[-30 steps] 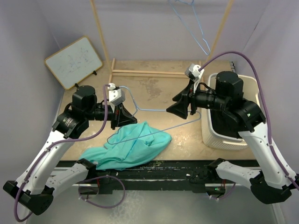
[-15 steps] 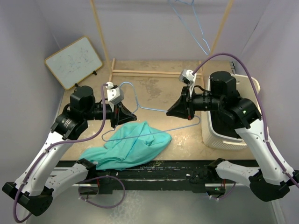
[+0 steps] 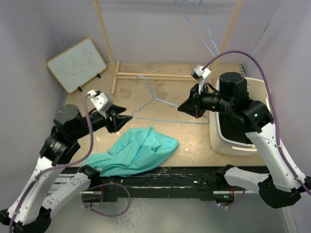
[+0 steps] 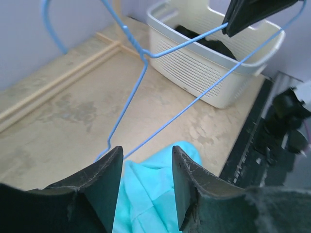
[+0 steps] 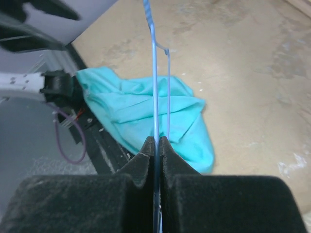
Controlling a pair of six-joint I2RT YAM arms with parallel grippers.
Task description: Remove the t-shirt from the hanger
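The t-shirt (image 3: 138, 153) lies free on the surface (image 3: 194, 141) at lower centre, so I must carry the hanger (image 3: 170, 120), pinched in my right claw (image 5: 156, 141), away slowly, left claw (image 4: 146, 160) spread and clear.

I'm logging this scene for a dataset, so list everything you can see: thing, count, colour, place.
table: one, tan, under everything
t-shirt: one, teal, crumpled at the table's near edge
hanger: one, blue wire, bare, held up above the table
second hanger: one, blue wire, hanging at the back
rack: one, wooden, at the back
whiteboard: one, white, leaning back left
basket: one, white, right side, dark clothes inside
left gripper: one, black, open, holding nothing
right gripper: one, black, shut on the hanger
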